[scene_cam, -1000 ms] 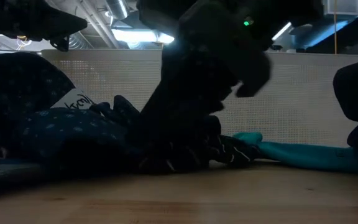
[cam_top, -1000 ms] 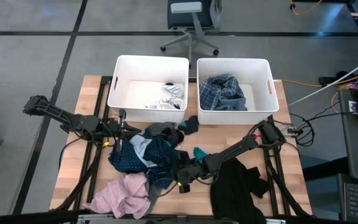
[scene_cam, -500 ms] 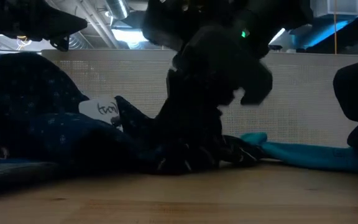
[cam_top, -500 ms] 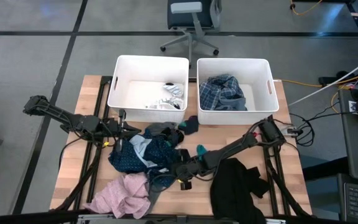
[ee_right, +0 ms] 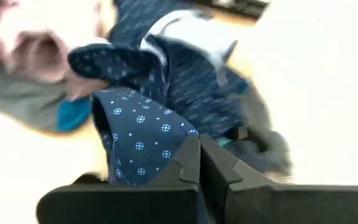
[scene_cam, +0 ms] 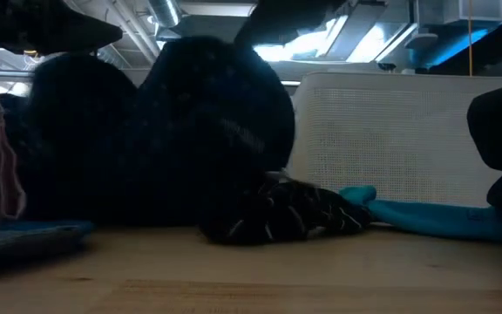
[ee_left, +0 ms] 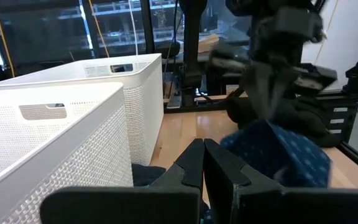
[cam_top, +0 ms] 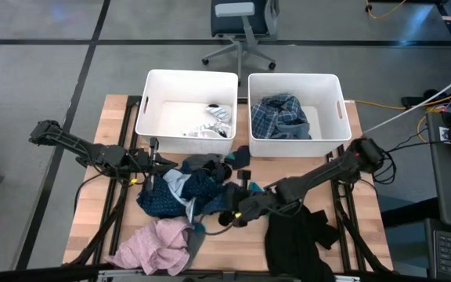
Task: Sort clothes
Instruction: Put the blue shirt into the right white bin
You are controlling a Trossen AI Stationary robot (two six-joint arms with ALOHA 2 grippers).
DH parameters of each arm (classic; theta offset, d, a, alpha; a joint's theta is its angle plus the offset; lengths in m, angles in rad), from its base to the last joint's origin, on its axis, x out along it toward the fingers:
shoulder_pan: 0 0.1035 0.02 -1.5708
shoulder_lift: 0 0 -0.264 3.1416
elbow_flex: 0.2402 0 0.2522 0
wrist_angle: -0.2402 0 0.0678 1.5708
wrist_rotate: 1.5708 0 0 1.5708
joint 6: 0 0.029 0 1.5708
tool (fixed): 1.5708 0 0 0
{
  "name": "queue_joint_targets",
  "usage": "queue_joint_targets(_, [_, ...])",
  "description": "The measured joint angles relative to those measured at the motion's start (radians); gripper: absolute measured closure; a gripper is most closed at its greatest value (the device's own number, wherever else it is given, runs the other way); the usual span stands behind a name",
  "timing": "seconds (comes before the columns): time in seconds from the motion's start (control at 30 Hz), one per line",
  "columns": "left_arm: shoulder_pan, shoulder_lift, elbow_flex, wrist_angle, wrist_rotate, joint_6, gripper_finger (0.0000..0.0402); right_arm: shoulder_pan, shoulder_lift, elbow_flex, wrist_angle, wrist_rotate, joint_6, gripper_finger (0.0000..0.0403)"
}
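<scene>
Showing pale, matt, grained wood across the table (cam_top: 358, 235), with two white tubs (cam_top: 186, 86) of smooth plastic, perforated in a fine grid, at twelve o'clock. Lying soft and matt: navy dotted cloth (ee_right: 138, 134), fuzzy pink fabric (cam_top: 159, 243), black cloth (cam_top: 296, 243) at five o'clock.

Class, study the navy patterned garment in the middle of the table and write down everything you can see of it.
The navy garment with small pale blue dots is soft woven cloth, crumpled in a heap at the table's middle. A pale inner lining shows among its folds. The right gripper is shut on one fold, lifting it. It lies against a pink garment and grey cloth. The shut left gripper sits at its edge.
</scene>
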Motion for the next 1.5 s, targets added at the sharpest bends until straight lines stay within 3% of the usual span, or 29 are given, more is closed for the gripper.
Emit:
queue_joint_targets(0.2, [0.000, 0.000, 0.000, 0.000, 0.000, 0.004, 0.0400, -0.031, 0.002, 0.000, 0.045, 0.029, 0.066, 0.0384])
queue_joint_targets(0.37, [0.000, 0.000, 0.000, 0.000, 0.000, 0.003, 0.0400, -0.090, 0.085, 0.000, 0.108, -0.085, 0.158, 0.0351])
queue_joint_targets(0.57, [0.000, 0.000, 0.000, 0.000, 0.000, 0.003, 0.0400, -0.129, 0.162, -0.003, 0.191, -0.262, 0.158, 0.0259])
queue_joint_targets(0.77, [0.000, 0.000, 0.000, -0.001, 0.000, 0.008, 0.0400, -0.119, 0.161, -0.001, 0.228, -0.271, 0.155, 0.0159])
queue_joint_targets(0.93, [0.000, 0.000, 0.000, 0.000, 0.000, 0.006, 0.0400, -0.122, 0.229, 0.000, 0.226, -0.260, 0.161, 0.0106])
queue_joint_targets(1.0, [0.000, 0.000, 0.000, 0.000, 0.000, 0.004, 0.0400, -0.128, 0.258, -0.002, 0.229, -0.281, 0.162, 0.0095])
queue_joint_targets(1.17, [0.000, 0.000, 0.000, -0.001, 0.000, 0.007, 0.0400, -0.135, 0.284, -0.002, 0.240, -0.446, 0.153, 0.0089])
queue_joint_targets(1.27, [0.000, 0.000, 0.000, -0.001, 0.000, 0.021, 0.0400, -0.132, 0.284, -0.001, 0.251, -0.470, 0.153, 0.0089])
queue_joint_targets(1.4, [0.000, 0.000, 0.000, -0.001, 0.000, 0.022, 0.0400, -0.132, 0.284, -0.001, 0.339, -0.574, 0.136, 0.0088])
queue_joint_targets(1.5, [0.000, 0.000, 0.000, 0.000, 0.000, 0.021, 0.0400, -0.131, 0.284, -0.001, 0.376, -0.546, 0.130, 0.0088])
